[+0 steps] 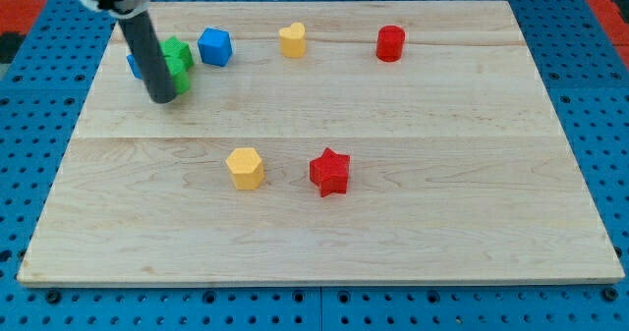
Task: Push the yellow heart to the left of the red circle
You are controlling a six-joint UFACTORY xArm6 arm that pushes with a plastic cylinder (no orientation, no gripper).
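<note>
The yellow heart (292, 39) lies near the view's top, a little left of centre. The red circle (390, 43) stands to its right, about a hundred pixels away, on the same line. My rod comes down from the view's top left, and my tip (163, 99) rests on the board just below and in front of a green block (178, 60). The tip is far to the left of the yellow heart, with a blue cube (214, 46) between them.
Another blue block (135, 66) is partly hidden behind the rod. A yellow hexagon (245, 167) and a red star (330, 171) lie near the middle of the wooden board (472, 174). A blue pegboard surrounds the board.
</note>
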